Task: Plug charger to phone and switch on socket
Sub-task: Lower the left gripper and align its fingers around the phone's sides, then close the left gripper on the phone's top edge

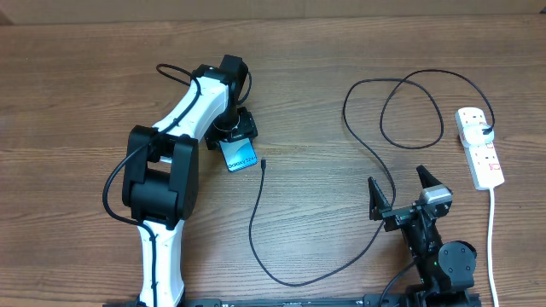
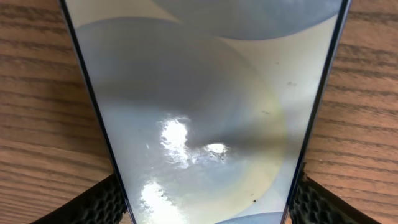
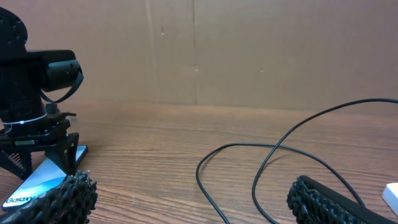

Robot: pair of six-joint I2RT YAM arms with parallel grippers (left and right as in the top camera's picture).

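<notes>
Tabletop [image 1: 68,85], wood grain. Socket [image 1: 479,147] at far right edge, black plug seated, well apart from everything else. Phone [image 1: 240,157] lies left of centre, screen up, its upper part under the left gripper [image 1: 232,141]. Left gripper straddles the phone; pads [image 2: 102,202] sit at both long edges, but cannot tell if they press or only touch. Right gripper [image 1: 399,189] fully open, holding nothing, raised near the front edge. Charger [image 1: 256,230] runs in loose loops from socket to tip [image 1: 264,163], which lies just right of the phone. Step in hand, as judged: pin the phone. Grip square on both edges, keep it flat and the end nearest the tip clear. Risk: uneven squeeze skews the phone.
</notes>
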